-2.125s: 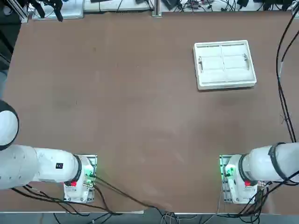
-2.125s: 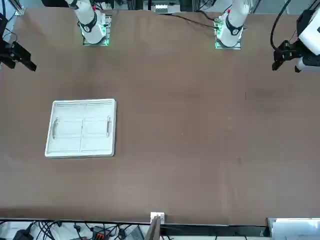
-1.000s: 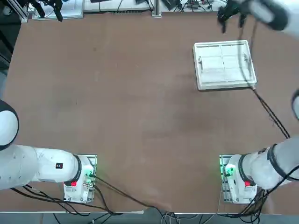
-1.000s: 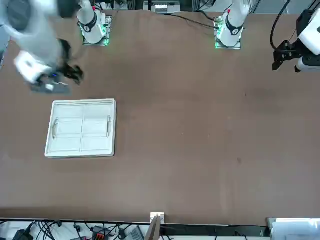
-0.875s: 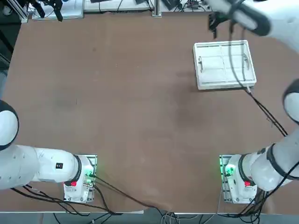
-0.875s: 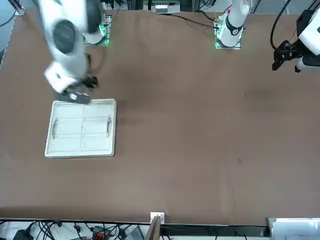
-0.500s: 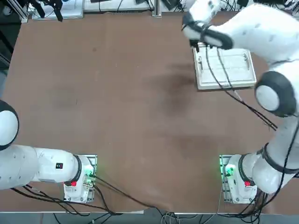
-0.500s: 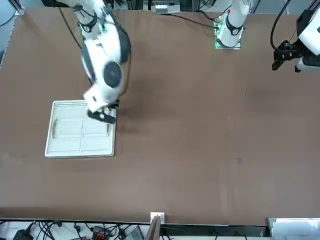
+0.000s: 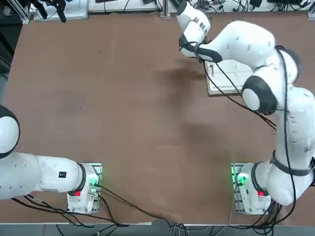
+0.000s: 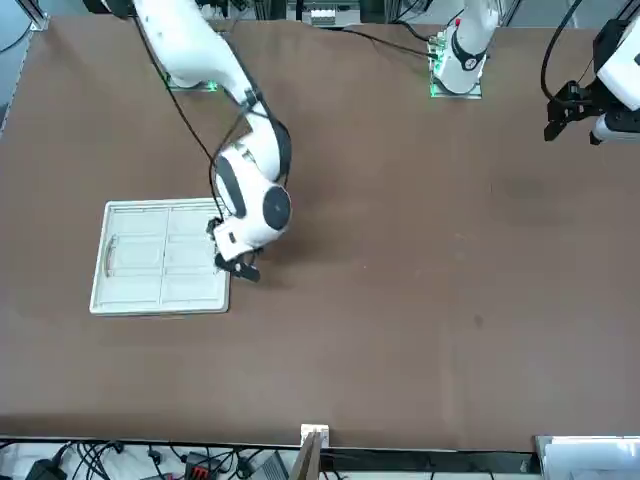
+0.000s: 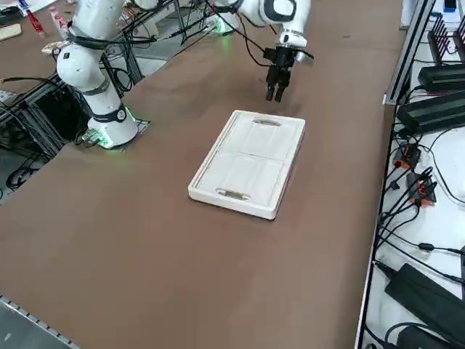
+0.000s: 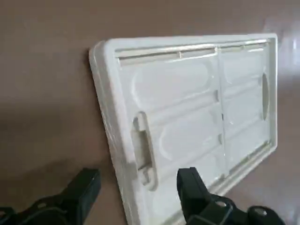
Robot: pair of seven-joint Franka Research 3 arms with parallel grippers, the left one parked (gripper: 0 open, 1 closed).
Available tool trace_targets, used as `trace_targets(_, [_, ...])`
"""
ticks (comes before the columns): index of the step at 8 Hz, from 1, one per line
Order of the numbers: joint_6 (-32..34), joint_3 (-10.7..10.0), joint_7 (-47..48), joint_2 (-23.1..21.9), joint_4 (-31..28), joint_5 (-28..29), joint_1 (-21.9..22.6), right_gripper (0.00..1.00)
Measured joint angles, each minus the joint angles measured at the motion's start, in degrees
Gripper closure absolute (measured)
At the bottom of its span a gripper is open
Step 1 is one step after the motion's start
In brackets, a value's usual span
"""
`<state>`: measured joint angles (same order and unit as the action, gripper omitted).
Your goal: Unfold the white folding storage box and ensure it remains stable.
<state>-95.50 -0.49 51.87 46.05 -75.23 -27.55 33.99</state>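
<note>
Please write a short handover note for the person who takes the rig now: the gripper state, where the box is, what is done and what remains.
Right gripper: open, empty, pointing down, above the table at one short end of the white folding storage box, close to its rim; no contact visible.
Box: folded flat on the table on the right arm's side, far from the arms' bases; both handle panels lie flat inside the rim.
Done: only the approach to the box.
Left: grasp or lift a side panel, raise all the walls, and check that the box stands stable when released.
</note>
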Motion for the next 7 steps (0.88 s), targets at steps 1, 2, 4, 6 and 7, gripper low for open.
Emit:
trace_targets(1, [-0.67,-0.13,-0.21,1.60,0.43,-0.93,0.00,0.03])
trace_targets(2, [-1.00,-0.15,-0.32,2.68,0.57,-1.25,0.01,0.04])
trace_targets(4, [-1.06,-0.15,-1.13,4.24,0.67,-1.77,0.07,0.11])
trace_targets(6, [-0.97,-0.15,-3.76,4.72,0.67,-2.74,0.28,0.17])
trace_targets(7, [-0.84,-0.15,-4.16,4.74,0.67,-2.84,0.41,0.20])
